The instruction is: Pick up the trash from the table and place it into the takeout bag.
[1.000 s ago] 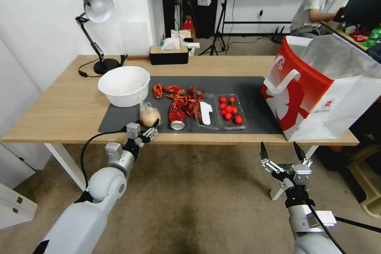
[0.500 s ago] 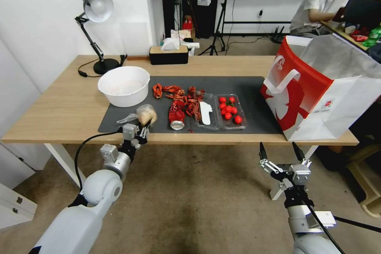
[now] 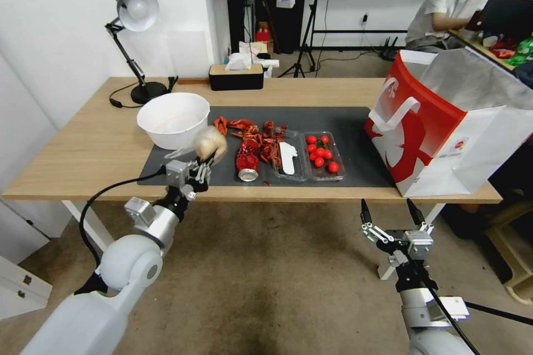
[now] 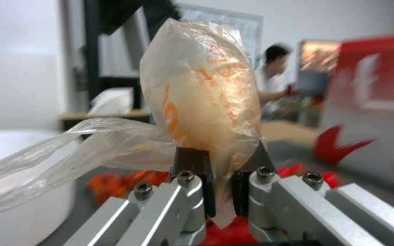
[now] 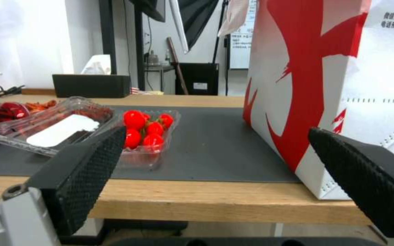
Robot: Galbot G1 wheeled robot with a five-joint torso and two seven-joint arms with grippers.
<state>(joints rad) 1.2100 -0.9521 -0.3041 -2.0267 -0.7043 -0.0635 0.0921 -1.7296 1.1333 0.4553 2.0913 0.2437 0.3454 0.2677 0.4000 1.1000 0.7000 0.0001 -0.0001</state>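
Observation:
My left gripper (image 3: 203,166) is shut on the round bun in its clear bag (image 3: 210,141) and holds it above the dark mat, beside the large white bowl (image 3: 173,119). In the left wrist view the bun (image 4: 204,99) stands up from the pinched fingers (image 4: 197,191), and the bag's loose tail trails off to one side. A crushed red can (image 3: 247,162) lies on the mat. The takeout bag (image 3: 438,127), red with a white handle, stands open at the table's right end. My right gripper (image 3: 390,213) is held open in front of the table's front edge, higher than the table top, near the takeout bag (image 5: 325,78).
On the mat lie red crayfish shells (image 3: 244,125) and a clear tray of cherry tomatoes (image 3: 321,156). A desk lamp (image 3: 133,39) and a black tissue box (image 3: 236,76) stand at the table's back. The light-wood table (image 3: 83,150) has bare wood at the left.
My left gripper has lifted the bagged bun off the mat and carried it up and away from the front edge. The right arm has barely moved.

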